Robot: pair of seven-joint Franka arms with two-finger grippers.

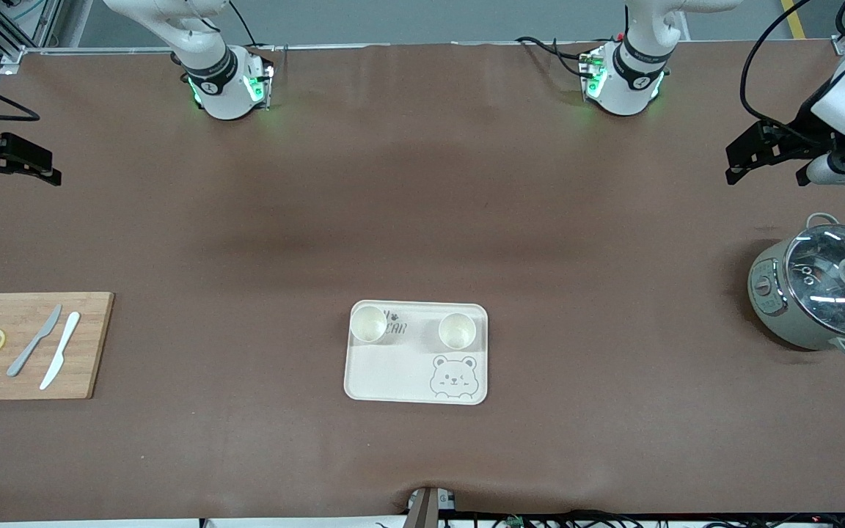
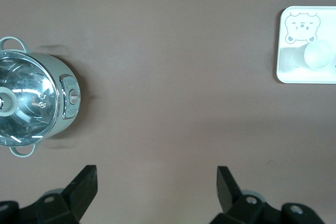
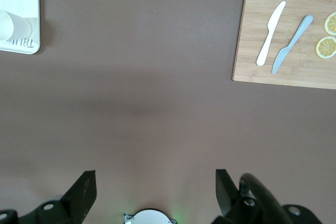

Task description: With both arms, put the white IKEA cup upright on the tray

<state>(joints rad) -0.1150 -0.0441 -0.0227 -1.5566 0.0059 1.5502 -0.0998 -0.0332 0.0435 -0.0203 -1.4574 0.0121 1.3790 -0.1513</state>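
Note:
Two white cups stand upright on the cream bear tray [image 1: 393, 374], which lies in the middle of the table near the front camera. One cup [image 1: 368, 323] stands toward the right arm's end, the other cup [image 1: 457, 330] toward the left arm's end. My left gripper [image 1: 732, 167] is open and empty, up over bare table at the left arm's end. My right gripper [image 1: 52, 167] is open and empty, up over the right arm's end. The left wrist view shows its open gripper [image 2: 156, 179], the tray [image 2: 294, 74] and one cup [image 2: 317, 55]. The right wrist view shows its open gripper [image 3: 156, 182] and the tray's corner [image 3: 26, 3].
A grey-green pot with a glass lid [image 1: 822, 286] stands at the left arm's end and shows in the left wrist view [image 2: 31, 103]. A wooden cutting board [image 1: 26, 381] with two knives and two lemon slices lies at the right arm's end.

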